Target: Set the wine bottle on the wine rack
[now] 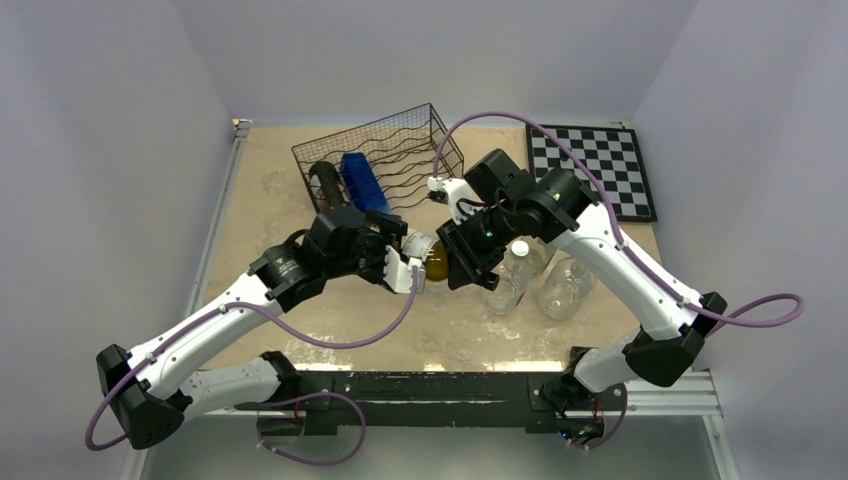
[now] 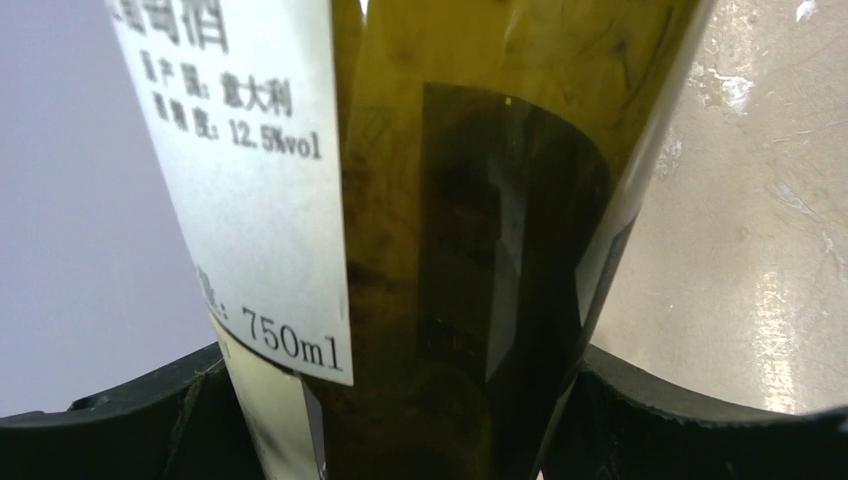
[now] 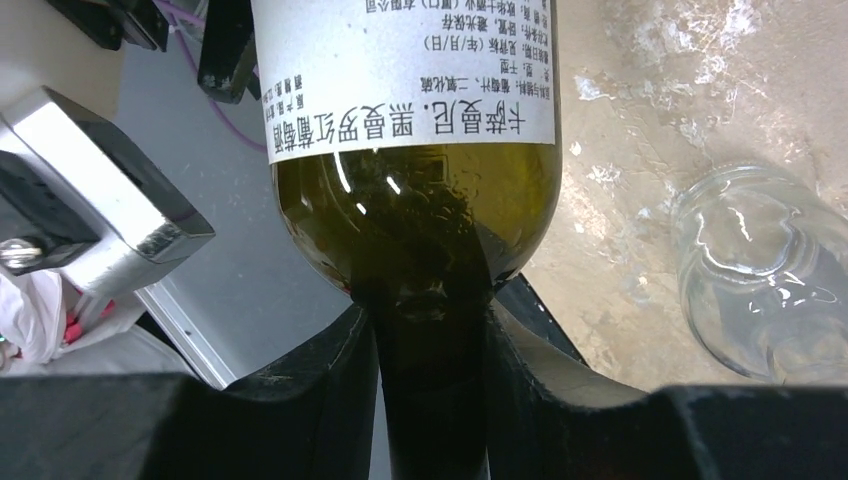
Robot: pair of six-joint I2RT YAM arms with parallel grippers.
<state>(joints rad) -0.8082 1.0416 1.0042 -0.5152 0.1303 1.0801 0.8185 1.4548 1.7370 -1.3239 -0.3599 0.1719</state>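
Note:
The wine bottle (image 1: pixel 432 262) is olive-green glass with a white label. It is held by my left gripper above the table, in front of the wine rack (image 1: pixel 400 150). My left gripper (image 1: pixel 408 264) is shut on the bottle's wide body (image 2: pixel 480 230), with a finger on each side (image 2: pixel 120 420). My right gripper (image 1: pixel 464 262) is part open around the bottle's dark neck (image 3: pixel 432 400), just below the shoulder (image 3: pixel 420 220). The black wire-mesh rack stands at the back, apart from the bottle.
The rack holds a dark bottle (image 1: pixel 325 180) and a blue object (image 1: pixel 360 178) at its left end. Two clear glass bottles (image 1: pixel 510 275) (image 1: pixel 565 285) stand right of the grippers; one shows in the right wrist view (image 3: pixel 760 280). A chessboard (image 1: pixel 590 170) lies back right.

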